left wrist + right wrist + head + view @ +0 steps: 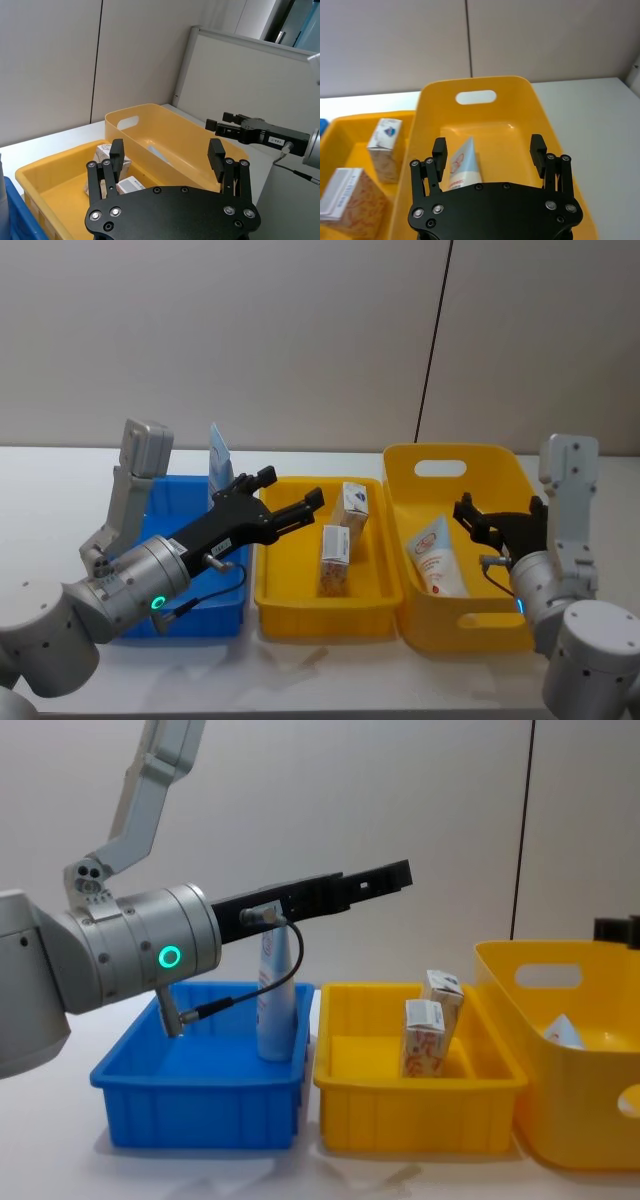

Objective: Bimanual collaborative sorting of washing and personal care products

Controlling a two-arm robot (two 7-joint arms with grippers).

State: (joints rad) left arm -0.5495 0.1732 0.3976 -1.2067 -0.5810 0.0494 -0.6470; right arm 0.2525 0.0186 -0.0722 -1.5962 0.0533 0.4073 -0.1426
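Note:
A pale blue and white tube (218, 460) (272, 995) stands upright in the blue bin (160, 625). Two whitish cartons with orange print (352, 506) (335, 558) stand in the shallow yellow tray (325, 615). A tube with a red round logo (438, 557) (462, 165) lies in the deep yellow bin (455, 630). My left gripper (290, 487) (166, 150) hovers open and empty above the gap between the blue bin and the tray, pointing toward the cartons (112, 152). My right gripper (495, 512) (488, 146) hangs open and empty over the deep bin, above the logo tube.
The three containers sit side by side on a white table (40, 500), with a plain wall behind. A dark seam (435, 350) runs down the wall behind the deep bin. Bare table lies left of the blue bin and in front of the containers.

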